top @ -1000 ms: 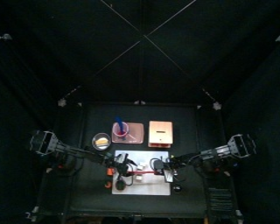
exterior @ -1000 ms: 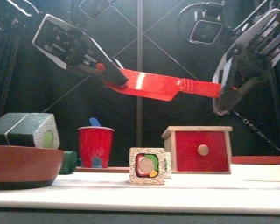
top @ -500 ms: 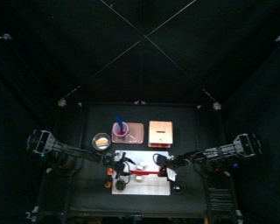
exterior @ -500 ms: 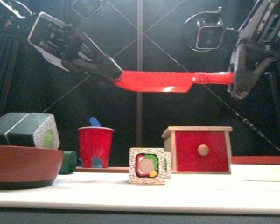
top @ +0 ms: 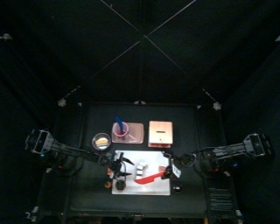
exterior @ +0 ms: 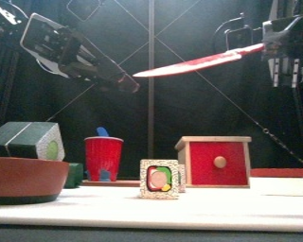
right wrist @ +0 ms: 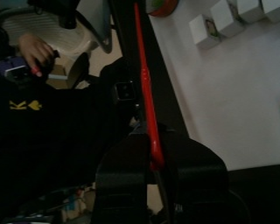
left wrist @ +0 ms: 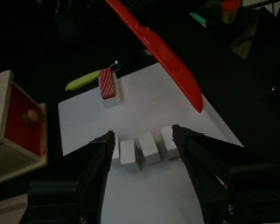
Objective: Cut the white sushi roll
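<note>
We take the white board [left wrist: 154, 122] as our reference. The white sushi roll [left wrist: 147, 150] lies on the board as four short pale pieces in a row, just beside one another near the middle of the board. In the left wrist view, the left gripper [left wrist: 145, 150] hangs above these pieces with its jaws spread wide and released, holding nothing. A small red-striped piece [left wrist: 108, 83] rests at one edge of the board, with a yellow-green item [left wrist: 83, 83] just off the board beside it.

The right gripper [right wrist: 156, 156] is clenched on the handle of the red knife [exterior: 199, 63]. We see the blade raised well above the board, tilted, its tip pointing toward the left arm.

Behind the board stand a red cup [exterior: 102, 157] and a red-fronted wooden box [exterior: 215, 161].
</note>
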`<action>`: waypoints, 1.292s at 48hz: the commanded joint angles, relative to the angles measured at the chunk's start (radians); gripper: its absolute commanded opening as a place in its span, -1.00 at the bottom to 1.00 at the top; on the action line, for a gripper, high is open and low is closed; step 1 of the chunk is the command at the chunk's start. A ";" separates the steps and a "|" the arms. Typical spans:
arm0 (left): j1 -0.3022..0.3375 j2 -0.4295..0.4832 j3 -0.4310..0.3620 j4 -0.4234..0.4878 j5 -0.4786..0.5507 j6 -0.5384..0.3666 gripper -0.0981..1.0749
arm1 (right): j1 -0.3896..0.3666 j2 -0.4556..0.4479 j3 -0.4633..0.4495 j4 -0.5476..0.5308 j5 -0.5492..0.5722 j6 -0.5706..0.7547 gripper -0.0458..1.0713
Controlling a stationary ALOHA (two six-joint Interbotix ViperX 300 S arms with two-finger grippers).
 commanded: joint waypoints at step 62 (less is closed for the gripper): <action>0.002 0.009 -0.021 -0.035 -0.026 -0.003 0.69 | -0.086 0.107 0.109 -0.152 0.247 -0.006 0.68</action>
